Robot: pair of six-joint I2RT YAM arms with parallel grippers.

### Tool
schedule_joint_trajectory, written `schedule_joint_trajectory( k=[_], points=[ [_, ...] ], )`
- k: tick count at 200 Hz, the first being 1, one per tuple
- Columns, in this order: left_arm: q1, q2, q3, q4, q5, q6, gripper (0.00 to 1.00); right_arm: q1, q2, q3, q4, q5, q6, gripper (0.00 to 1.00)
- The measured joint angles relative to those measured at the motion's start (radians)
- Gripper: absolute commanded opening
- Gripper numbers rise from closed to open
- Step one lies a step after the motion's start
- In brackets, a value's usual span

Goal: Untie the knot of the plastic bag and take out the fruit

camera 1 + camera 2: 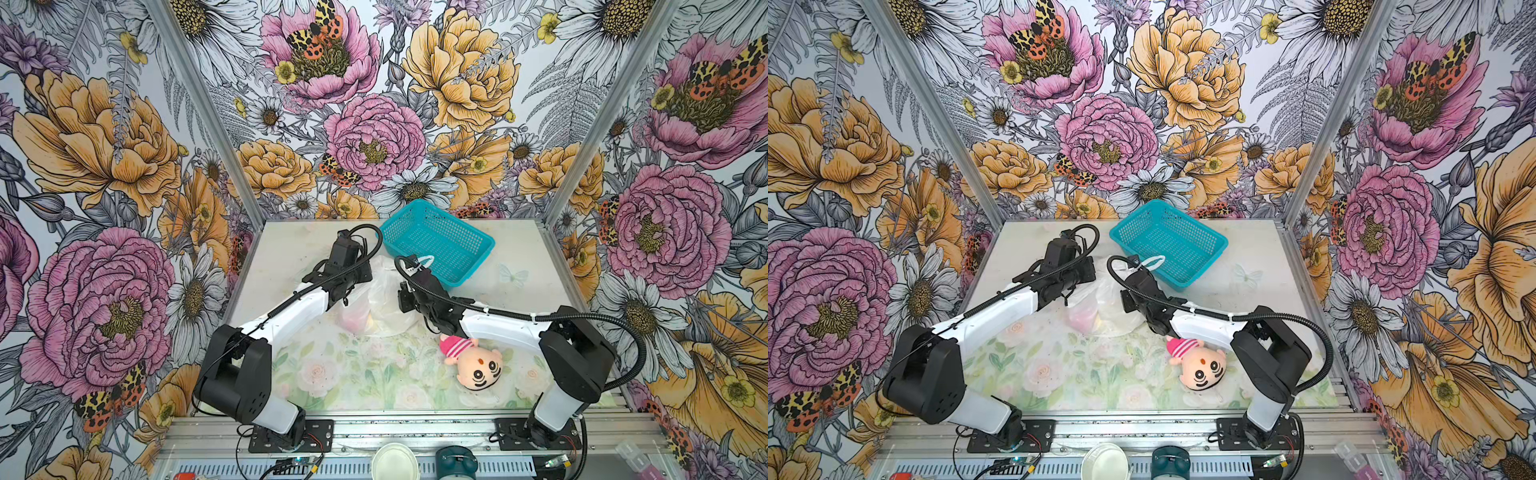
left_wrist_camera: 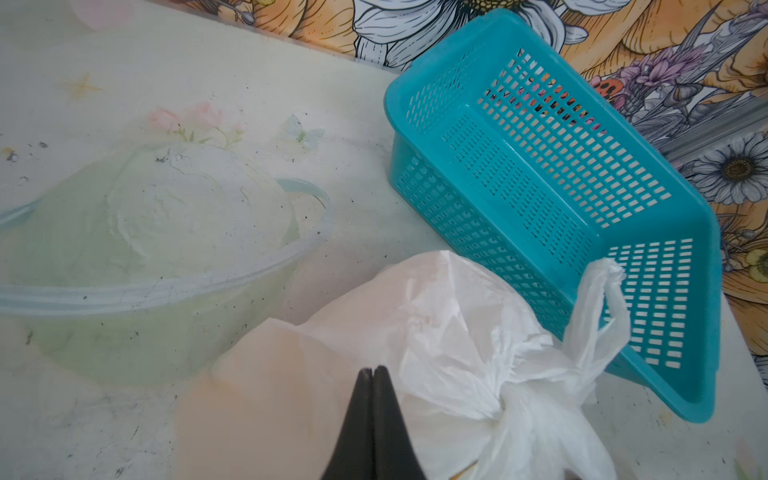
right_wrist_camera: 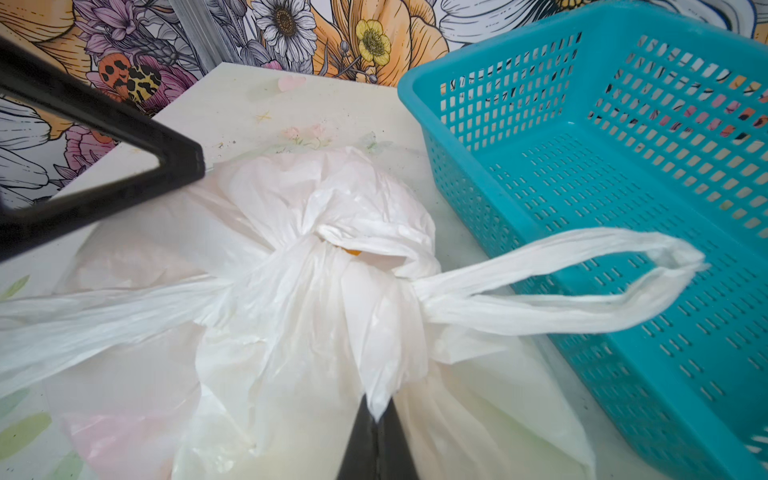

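Observation:
The white plastic bag (image 1: 386, 299) (image 1: 1113, 303) lies mid-table between both wrists, which hide the grippers in both top views. Its knot (image 3: 353, 257) (image 2: 511, 399) is tied. One handle loop (image 3: 561, 282) drapes over the basket's rim. My right gripper (image 3: 376, 411) is shut on a strip of film running down from the knot. My left gripper (image 2: 373, 370) (image 3: 197, 166) is shut, its tips against the bag's far side; no film shows between them. The fruit shows only as pink (image 1: 353, 318) and yellow tints through the film, plus an orange speck (image 3: 353, 251) beside the knot.
An empty teal basket (image 1: 440, 241) (image 1: 1169, 241) (image 2: 540, 166) stands against the bag at the back. A plush doll (image 1: 473, 361) (image 1: 1200, 365) with a pink hat lies under my right forearm. Floral walls close in three sides. A white cup (image 1: 394, 461) sits on the front rail.

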Motion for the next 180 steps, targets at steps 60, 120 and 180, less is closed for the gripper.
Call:
schedule_joint_trajectory(
  k=[60, 120, 180],
  points=[
    [0.002, -0.042, -0.033, 0.002, -0.046, -0.003, 0.0, 0.0, -0.021, -0.066, 0.045, 0.031, 0.004, 0.0],
    [0.041, -0.072, -0.063, 0.01, -0.076, -0.014, 0.0, -0.013, -0.064, -0.121, 0.087, 0.057, 0.023, 0.0],
    [0.064, -0.106, -0.092, 0.017, -0.084, -0.037, 0.0, -0.021, -0.112, -0.194, 0.132, 0.082, 0.042, 0.0]
  ],
)
